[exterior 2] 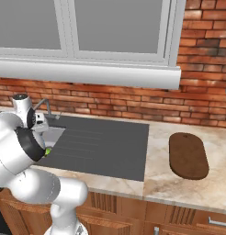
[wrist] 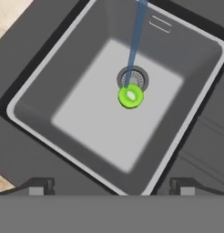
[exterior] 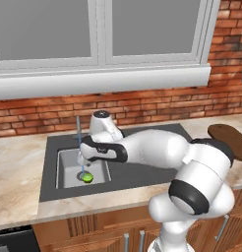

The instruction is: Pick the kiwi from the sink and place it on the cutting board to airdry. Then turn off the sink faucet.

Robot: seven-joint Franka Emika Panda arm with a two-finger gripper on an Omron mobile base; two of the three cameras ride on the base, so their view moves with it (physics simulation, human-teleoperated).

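Observation:
The kiwi [wrist: 130,96] lies on the sink [wrist: 41,91] floor, touching the round drain, with a thin blue water stream [wrist: 134,45] falling right by it. My gripper [wrist: 111,186] hovers open above the basin's near rim, and the kiwi sits well ahead of its spread fingertips [wrist: 41,185]. From the left base view the hand [exterior: 82,160] hangs over the sink [exterior: 66,170] just above the kiwi [exterior: 87,177]. The sink faucet [exterior 2: 45,106] stands behind the basin. The dark brown cutting board [exterior 2: 188,156] lies on the counter far to the right, also seen as the cutting board [exterior: 231,138].
A wide dark-grey ribbed surround [exterior 2: 105,142] lies between the basin and the board. A brick wall [exterior 2: 133,101] and a window sill [exterior 2: 87,73] rise behind the counter. My own arm [exterior: 157,147] stretches across the surround.

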